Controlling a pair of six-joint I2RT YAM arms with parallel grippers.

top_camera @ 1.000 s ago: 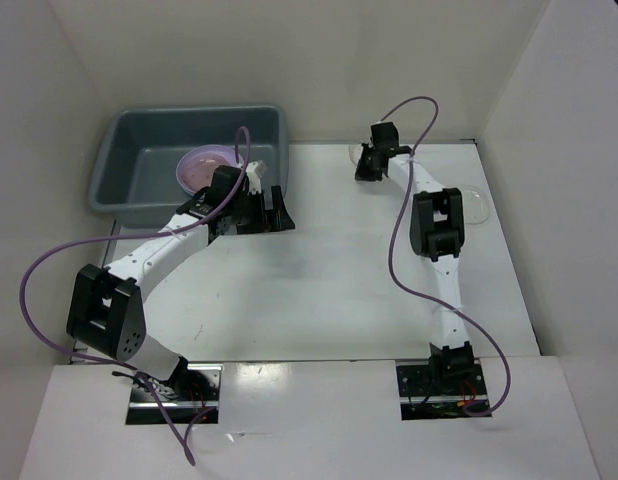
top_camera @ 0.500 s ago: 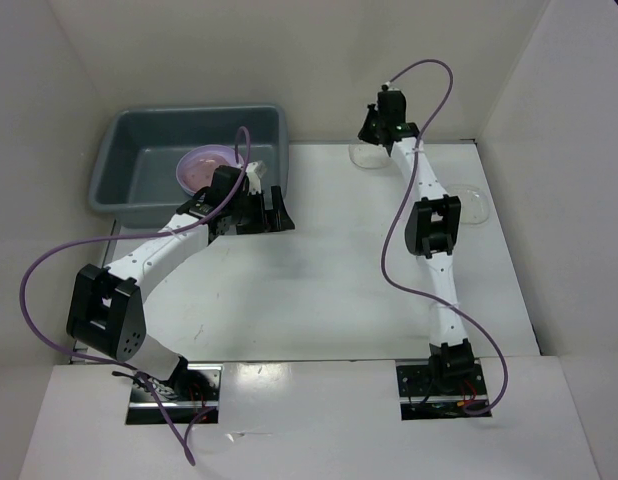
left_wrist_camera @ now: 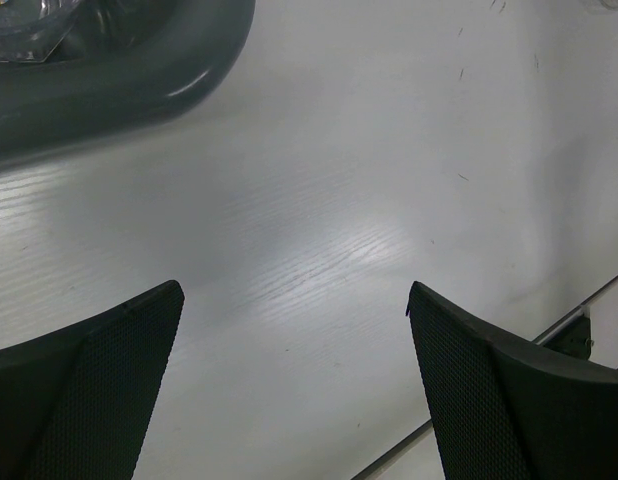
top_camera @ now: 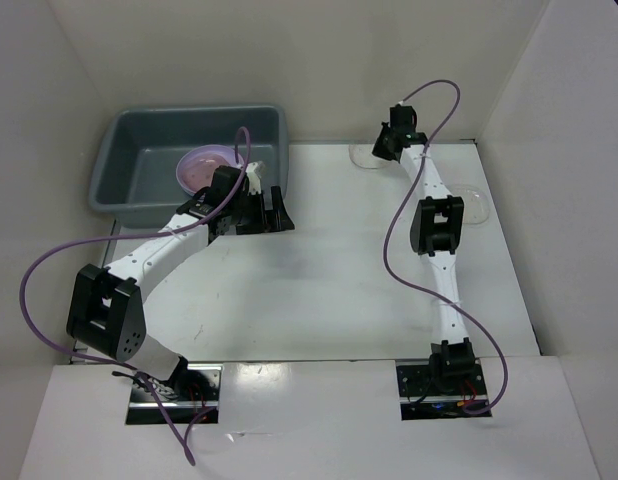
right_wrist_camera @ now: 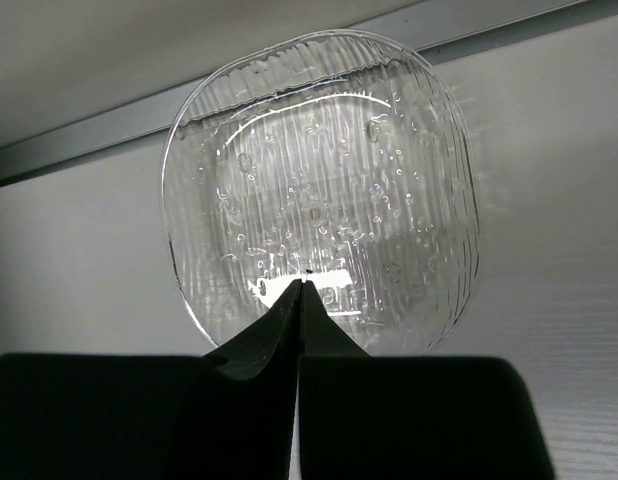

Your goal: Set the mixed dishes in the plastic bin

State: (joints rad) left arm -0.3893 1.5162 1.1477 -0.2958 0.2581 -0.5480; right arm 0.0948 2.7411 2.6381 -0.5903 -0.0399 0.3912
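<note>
Left arm (top_camera: pixel 154 250), right arm (top_camera: pixel 444 290): white tubular links, boxy black joint housings. Purple cable (top_camera: pixel 25 292) looped along each. Black bases (top_camera: pixel 451 358) on metal plates (top_camera: pixel 209 380); red wiring at the right one. Left end effector (left_wrist_camera: pixel 294 295): broad matte black fingers (left_wrist_camera: pixel 99 390), fine mesh texture. Right end effector (right_wrist_camera: pixel 301 292): smooth black tapered fingers (right_wrist_camera: pixel 259 340).

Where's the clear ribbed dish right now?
In the right wrist view, the clear ribbed dish lies at the tip of the right gripper, at the far edge of the table by the back wall.
</note>
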